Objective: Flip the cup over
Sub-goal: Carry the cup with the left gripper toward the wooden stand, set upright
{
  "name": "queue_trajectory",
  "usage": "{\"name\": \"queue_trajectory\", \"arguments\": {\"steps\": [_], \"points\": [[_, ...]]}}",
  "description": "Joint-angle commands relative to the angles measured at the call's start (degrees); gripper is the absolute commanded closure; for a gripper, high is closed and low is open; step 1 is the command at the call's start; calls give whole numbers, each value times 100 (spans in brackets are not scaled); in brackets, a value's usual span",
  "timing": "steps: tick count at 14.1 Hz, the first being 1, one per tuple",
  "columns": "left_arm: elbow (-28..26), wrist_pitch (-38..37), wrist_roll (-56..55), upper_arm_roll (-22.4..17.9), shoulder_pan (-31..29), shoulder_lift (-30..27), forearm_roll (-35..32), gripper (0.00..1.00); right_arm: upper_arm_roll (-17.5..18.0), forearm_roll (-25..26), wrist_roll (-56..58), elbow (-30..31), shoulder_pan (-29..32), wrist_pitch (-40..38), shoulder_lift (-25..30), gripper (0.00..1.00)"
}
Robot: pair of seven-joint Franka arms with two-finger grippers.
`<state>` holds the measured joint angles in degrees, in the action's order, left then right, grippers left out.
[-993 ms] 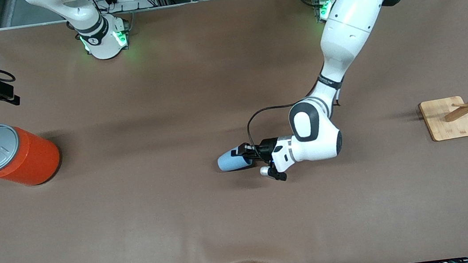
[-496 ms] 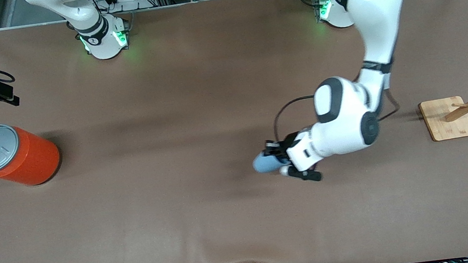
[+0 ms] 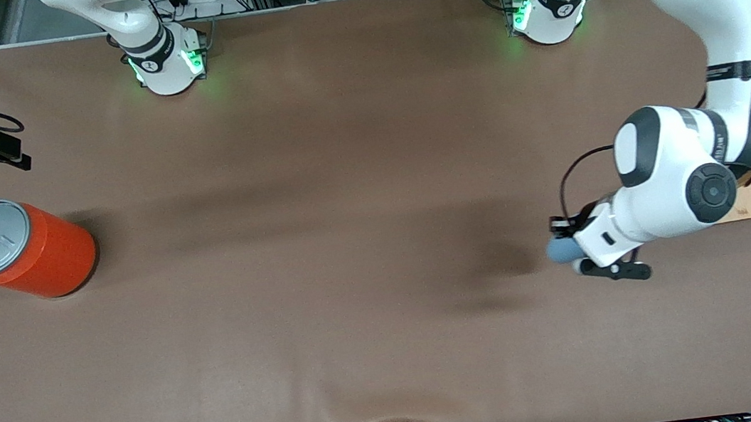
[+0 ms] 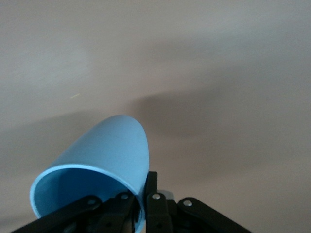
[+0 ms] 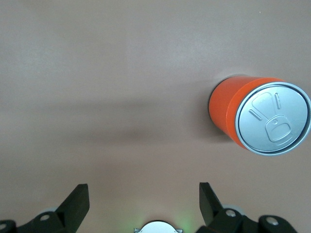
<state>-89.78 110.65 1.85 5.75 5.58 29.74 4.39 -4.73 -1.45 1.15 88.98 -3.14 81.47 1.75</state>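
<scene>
One cup is in play, and the left gripper has it off the table, its fingers clamped on the cup's rim. The cup hangs over the brown surface toward the left arm's end, just beside the wooden rack, and casts a shadow on the table below. In the left wrist view the cup lies tilted on its side, its darker blue inside open toward the camera, with one black finger inside the rim and the other outside it.

One orange can with a grey lid stands upright at the right arm's end, well apart from the cup. The right gripper waits up in the air near the can, its two fingers spread wide with nothing between them.

There is one rack, partly hidden by the left arm.
</scene>
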Motion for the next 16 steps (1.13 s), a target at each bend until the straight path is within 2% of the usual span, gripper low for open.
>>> {"name": "queue_trajectory", "arguments": {"steps": [1, 3, 7, 8, 9, 10, 13, 16], "points": [[-1091, 577, -45, 92, -433, -530, -368, 100, -10, -30, -79, -145, -47, -26, -96, 0], [-1611, 1132, -35, 84, -479, -584, -377, 100, -10, -30, -62, -153, -38, -52, -87, 0], [-1666, 1222, -27, 75, -523, -382, -395, 100, -19, 4, -70, -144, -38, -53, -158, 0], [-1639, 1213, -1, 75, -497, -373, -395, 84, -19, 5, -79, -145, 14, -17, -184, 0], [-1604, 1213, -9, 75, -488, -373, -395, 28, -19, -47, -79, -145, 50, 61, -184, 0], [-1569, 1187, 0, 75, -497, -382, -395, 0, -28, -39, -79, -136, 41, 193, -184, 0], [-1333, 943, -9, 66, -514, -556, -395, 0, -28, -83, -88, -136, 50, 299, -245, 0], [-473, -233, 122, 58, -523, -881, -404, 0, -28, -92, -88, -136, 32, 326, -412, 0]]}}
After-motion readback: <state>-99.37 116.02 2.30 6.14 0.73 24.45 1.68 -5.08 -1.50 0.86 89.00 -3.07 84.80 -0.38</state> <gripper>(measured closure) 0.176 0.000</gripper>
